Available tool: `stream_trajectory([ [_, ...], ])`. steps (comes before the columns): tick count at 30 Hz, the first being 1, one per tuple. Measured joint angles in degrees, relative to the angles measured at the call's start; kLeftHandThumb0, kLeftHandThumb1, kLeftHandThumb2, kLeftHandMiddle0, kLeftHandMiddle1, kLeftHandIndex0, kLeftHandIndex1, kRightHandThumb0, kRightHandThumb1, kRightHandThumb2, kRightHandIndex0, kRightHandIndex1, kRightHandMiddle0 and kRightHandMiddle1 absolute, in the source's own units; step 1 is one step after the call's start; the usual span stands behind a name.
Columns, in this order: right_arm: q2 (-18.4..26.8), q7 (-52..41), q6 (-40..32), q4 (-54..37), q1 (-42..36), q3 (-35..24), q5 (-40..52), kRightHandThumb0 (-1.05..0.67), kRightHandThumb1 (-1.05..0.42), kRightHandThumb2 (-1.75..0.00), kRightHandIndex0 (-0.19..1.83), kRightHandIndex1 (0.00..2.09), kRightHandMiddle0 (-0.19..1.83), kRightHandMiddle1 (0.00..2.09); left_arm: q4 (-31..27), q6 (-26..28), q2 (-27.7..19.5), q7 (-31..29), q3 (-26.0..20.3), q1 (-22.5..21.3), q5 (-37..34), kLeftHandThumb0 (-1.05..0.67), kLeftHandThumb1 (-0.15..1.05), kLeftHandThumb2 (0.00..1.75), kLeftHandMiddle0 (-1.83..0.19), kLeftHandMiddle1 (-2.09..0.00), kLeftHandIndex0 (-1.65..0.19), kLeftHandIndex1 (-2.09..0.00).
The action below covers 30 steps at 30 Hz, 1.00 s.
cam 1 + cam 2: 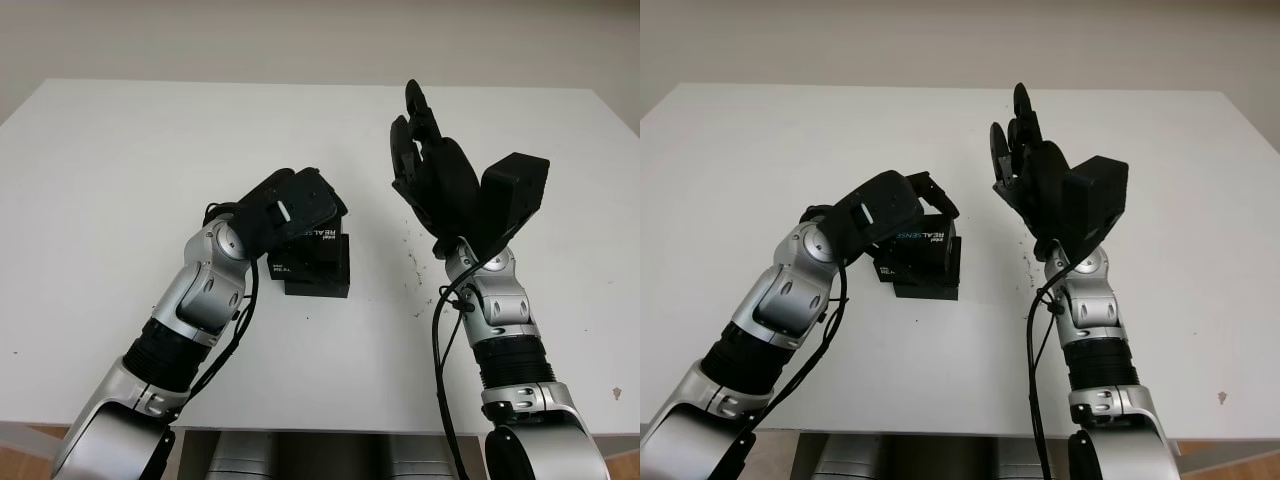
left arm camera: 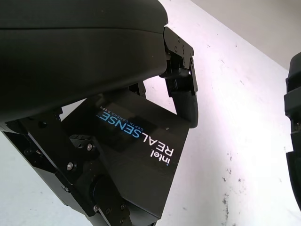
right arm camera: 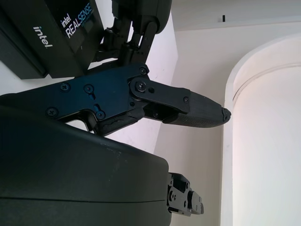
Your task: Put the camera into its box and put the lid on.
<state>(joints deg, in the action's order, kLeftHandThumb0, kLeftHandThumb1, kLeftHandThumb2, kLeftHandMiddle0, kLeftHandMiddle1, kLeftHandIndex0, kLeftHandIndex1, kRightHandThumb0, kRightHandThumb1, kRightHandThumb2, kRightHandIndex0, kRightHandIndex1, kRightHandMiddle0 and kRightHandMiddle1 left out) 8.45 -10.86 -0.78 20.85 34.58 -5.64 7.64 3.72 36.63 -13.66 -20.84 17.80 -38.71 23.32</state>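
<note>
At frame centre the left hand (image 1: 300,205) grips the RealSense lid (image 2: 136,155) on its box (image 1: 318,275), needing seating, while the right hand (image 1: 430,170) hovers empty, open.

**White table against a plain pale wall**

You are looking down at a white table (image 1: 150,150) that spans nearly the whole width of the head views. Its top is smooth and evenly lit, with soft shadows and a scatter of small dark specks (image 1: 412,262) right of centre. Behind its far edge you see a plain off-white wall (image 1: 300,40), without windows or fixtures. Below the near edge, a strip of grey furniture (image 1: 320,455) shows, and a sliver of brownish floor (image 1: 30,440) at the bottom left corner.
</note>
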Motion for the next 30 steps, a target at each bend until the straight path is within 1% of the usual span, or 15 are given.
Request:
stream_trajectory([
  [13,-0.04,-0.09,0.0,0.01,0.18,-0.01,0.23,-0.72,-1.05,-0.62,-0.19,0.0,-0.19,0.0,0.83,-0.51,1.08,1.79,-0.51,0.04,-1.95,-0.15,0.93,0.06,-0.49,-1.65,-0.32,-1.59],
  [18,-0.11,0.09,-0.01,0.02,0.18,-0.01,0.26,-0.72,-1.05,-0.61,-0.19,0.0,-0.19,0.01,0.79,-0.72,1.12,2.3,-0.51,0.1,-2.23,-0.14,0.92,0.05,-0.45,-1.59,-0.33,-1.57],
  [30,-0.1,0.13,-0.01,0.02,0.18,0.01,0.32,-0.72,-1.05,-0.62,-0.19,0.0,-0.19,0.01,0.24,-2.24,0.76,1.88,0.33,0.78,-2.44,-0.13,0.93,0.05,-0.47,-1.65,-0.3,-1.57],
])
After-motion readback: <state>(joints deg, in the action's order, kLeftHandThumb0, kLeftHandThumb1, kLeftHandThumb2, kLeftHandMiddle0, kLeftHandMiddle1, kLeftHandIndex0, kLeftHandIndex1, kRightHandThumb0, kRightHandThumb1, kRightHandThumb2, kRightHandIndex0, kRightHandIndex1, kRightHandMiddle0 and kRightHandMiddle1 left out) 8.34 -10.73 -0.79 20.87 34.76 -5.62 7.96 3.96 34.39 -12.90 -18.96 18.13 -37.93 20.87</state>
